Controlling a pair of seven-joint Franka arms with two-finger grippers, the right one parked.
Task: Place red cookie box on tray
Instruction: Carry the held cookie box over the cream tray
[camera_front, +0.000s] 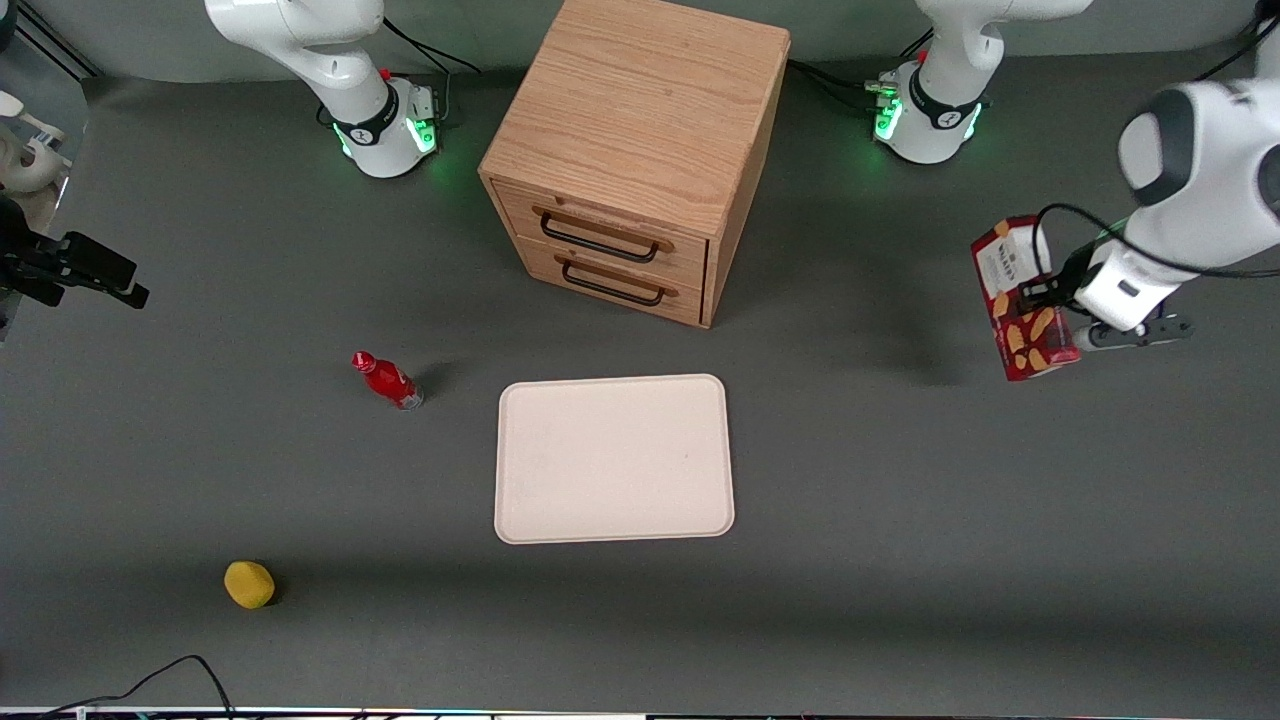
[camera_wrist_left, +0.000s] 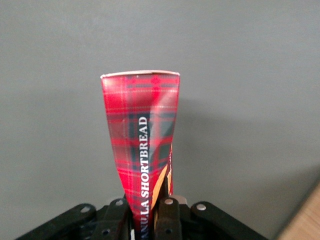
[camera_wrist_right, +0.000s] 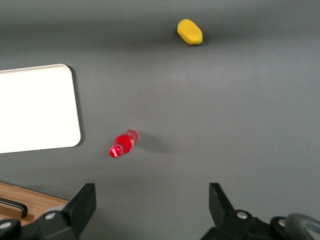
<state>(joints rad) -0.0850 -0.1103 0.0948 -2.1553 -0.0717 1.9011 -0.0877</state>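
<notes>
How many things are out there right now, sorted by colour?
Red: 2, the cookie box held off the table by the left end effector, toward the working arm's end, and the bottle.
Cream-pink: 1, the tray.
Wood: 1, the cabinet.
Yellow: 1, a small rounded object.
Total: 5.

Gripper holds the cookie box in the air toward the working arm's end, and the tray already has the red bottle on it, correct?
Not quite: the tray is bare; the red bottle stands on the table beside it, as the front view shows. The gripper does hold the cookie box aloft there.
</notes>
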